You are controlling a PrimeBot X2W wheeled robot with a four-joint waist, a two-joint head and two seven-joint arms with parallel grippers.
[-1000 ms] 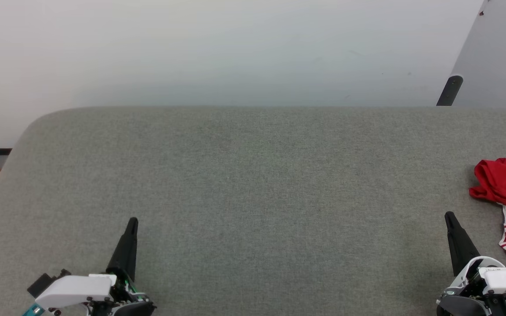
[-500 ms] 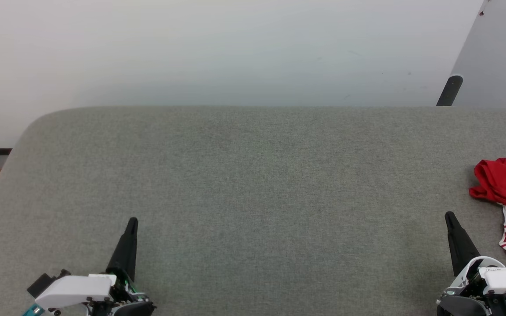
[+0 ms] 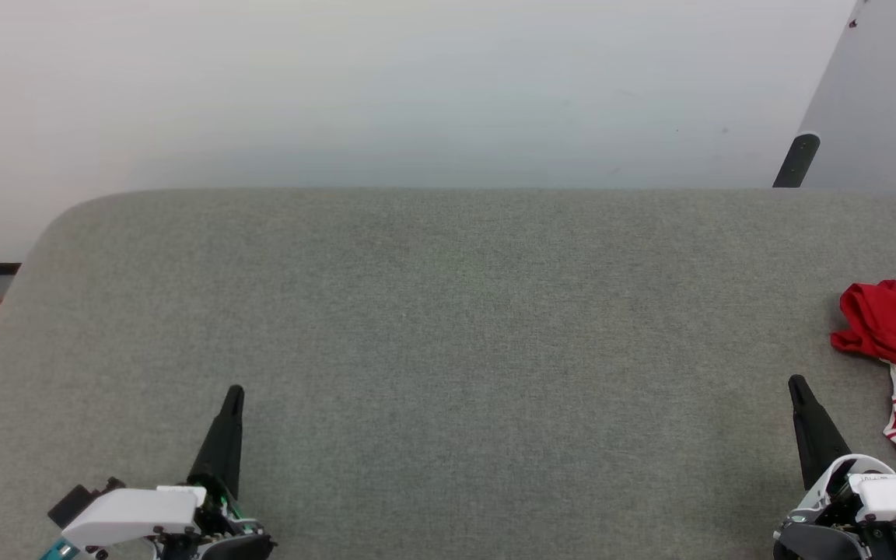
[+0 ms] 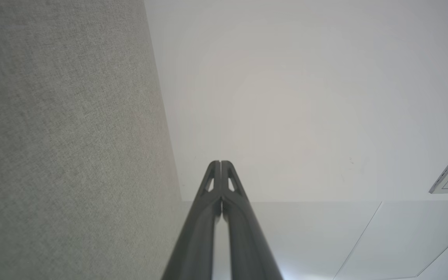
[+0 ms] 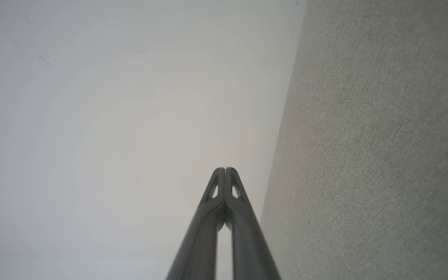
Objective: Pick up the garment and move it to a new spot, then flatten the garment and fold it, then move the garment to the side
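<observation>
In the head view we look down on a broad grey fabric surface (image 3: 448, 311) with a pale wall (image 3: 386, 85) behind it. The left gripper (image 3: 235, 391) rises from the lower left of the frame and the right gripper (image 3: 796, 383) from the lower right. Each has its two dark fingers pressed together into one point, holding nothing. The garment (image 3: 887, 323), red with a white, red-striped part, lies crumpled on the surface at the right edge of the frame, near the right gripper but apart from it. In the left wrist view the fingers (image 4: 198, 229) meet tip to tip at bottom centre, with the grey fabric surface on the left. In the right wrist view the fingers (image 5: 200, 233) likewise meet at the tips, with the surface on the right.
</observation>
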